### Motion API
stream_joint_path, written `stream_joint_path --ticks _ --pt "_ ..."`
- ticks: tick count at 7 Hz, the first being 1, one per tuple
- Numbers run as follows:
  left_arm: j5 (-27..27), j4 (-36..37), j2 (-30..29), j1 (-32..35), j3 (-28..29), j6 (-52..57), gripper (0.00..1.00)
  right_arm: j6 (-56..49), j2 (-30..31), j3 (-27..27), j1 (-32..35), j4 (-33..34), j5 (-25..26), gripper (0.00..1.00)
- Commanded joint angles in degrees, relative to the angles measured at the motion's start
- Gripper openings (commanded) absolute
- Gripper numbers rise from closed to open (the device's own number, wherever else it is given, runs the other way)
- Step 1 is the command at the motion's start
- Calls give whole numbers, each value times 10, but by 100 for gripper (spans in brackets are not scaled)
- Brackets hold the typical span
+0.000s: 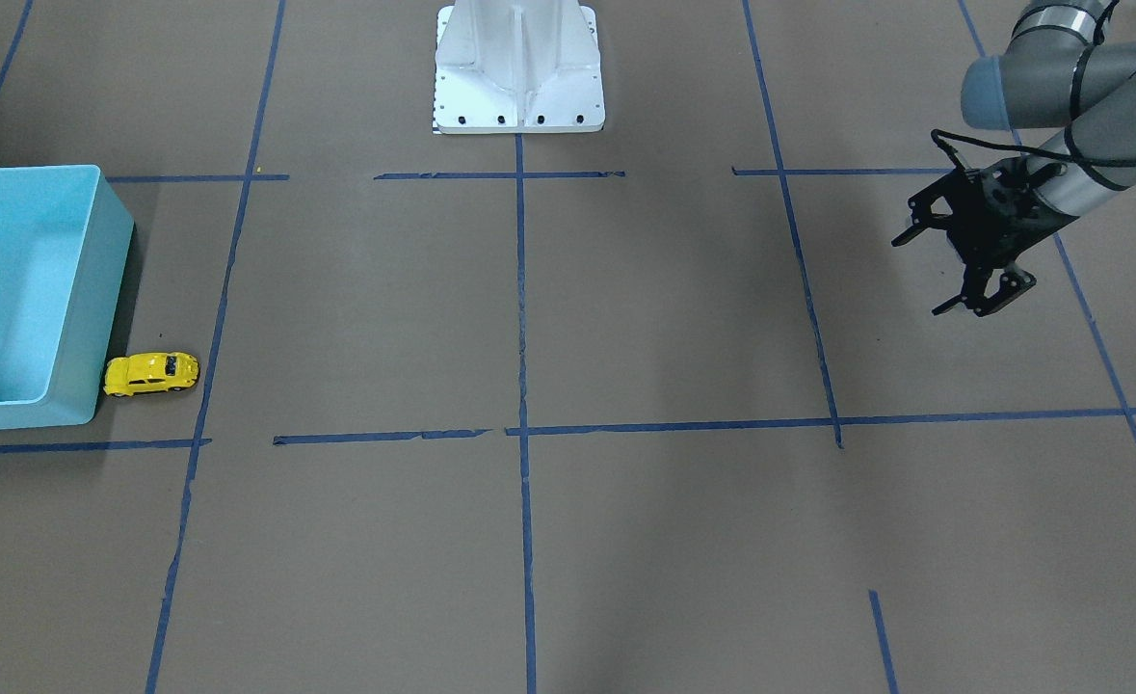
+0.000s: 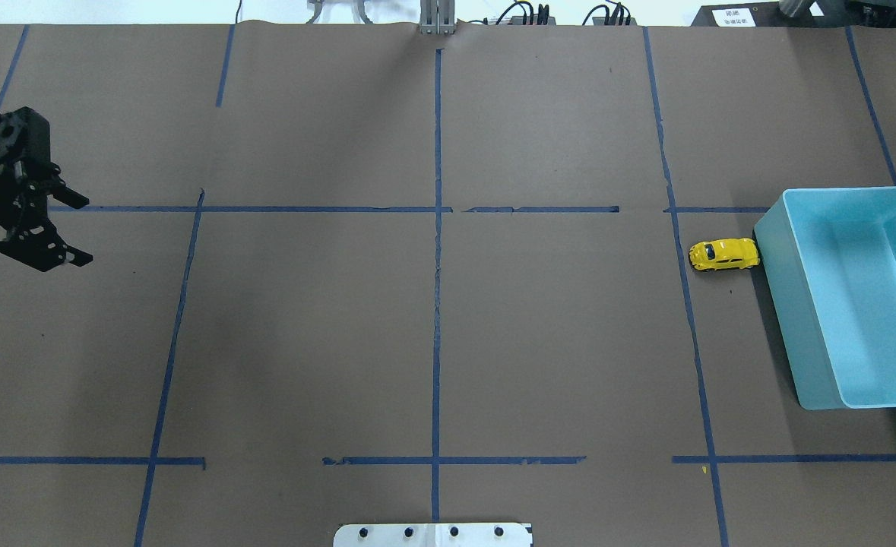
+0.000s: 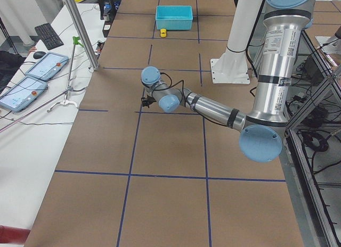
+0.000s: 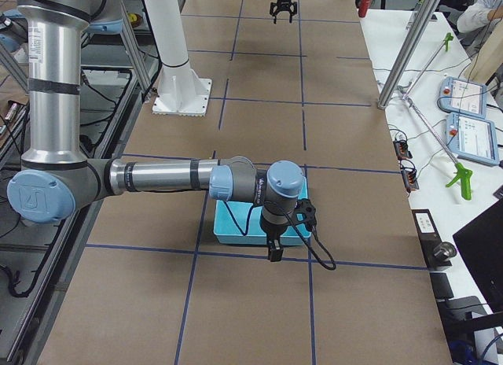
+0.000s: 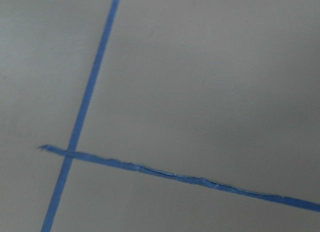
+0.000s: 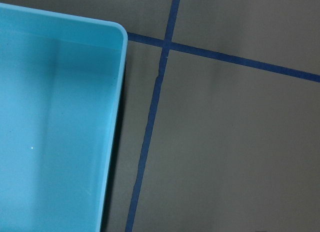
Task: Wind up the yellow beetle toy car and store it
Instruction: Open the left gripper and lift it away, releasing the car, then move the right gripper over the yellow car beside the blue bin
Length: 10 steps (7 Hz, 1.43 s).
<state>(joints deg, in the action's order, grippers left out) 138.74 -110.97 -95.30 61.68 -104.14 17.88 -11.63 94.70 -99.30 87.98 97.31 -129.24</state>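
Note:
The yellow beetle toy car (image 1: 151, 374) stands on its wheels on the brown table, its end right against the outer wall of the light-blue bin (image 1: 95, 318). It also shows in the overhead view (image 2: 724, 254), beside the bin (image 2: 789, 304), whose inside holds nothing. My left gripper (image 2: 85, 232) is open and empty, far from the car on the table's other side; the front view (image 1: 919, 275) shows it above the table. My right gripper (image 4: 273, 253) shows only in the right side view, at the bin's end; I cannot tell whether it is open or shut. The right wrist view shows the bin's corner (image 6: 122, 37) and the taped table beside it.
The white robot base (image 1: 519, 67) stands at the middle of the table's robot side. Blue tape lines (image 2: 436, 304) mark a grid on the brown table. Tablets (image 3: 47, 66) and a metal pole (image 3: 80, 29) stand beside the table's far long edge.

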Motion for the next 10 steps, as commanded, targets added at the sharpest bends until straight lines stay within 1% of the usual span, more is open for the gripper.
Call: stream_joint_path --ticks 1,2,3,4,5,6,7,8,9,10 --pt "-5 163 -1 59 -33 -37 99 4 -16 1 -6 1 -17 100" --pt "-6 207 -1 90 -33 -52 99 2 -38 -4 -18 0 -39 100" --pt "-21 224 1 144 -33 -101 99 3 -84 -4 -47 5 -38 100" --pt "-55 231 8 170 -25 -144 99 2 -112 -11 -66 8 -36 100" --pt "-66 250 19 191 -33 -163 99 2 -118 -35 -111 7 -29 100" --pt "-66 250 43 221 -31 -180 100 3 -133 -63 -154 9 -2 100" --pt "-67 247 72 230 -20 -180 100 5 -133 -95 -180 26 7 100" --pt "-67 241 104 256 -7 -168 100 3 -122 -120 -180 36 7 100" --pt "-67 240 113 271 11 -140 100 1 -105 -150 -185 73 -18 100" --pt "-66 239 114 287 44 -137 100 0 -104 -155 -204 115 -34 100"
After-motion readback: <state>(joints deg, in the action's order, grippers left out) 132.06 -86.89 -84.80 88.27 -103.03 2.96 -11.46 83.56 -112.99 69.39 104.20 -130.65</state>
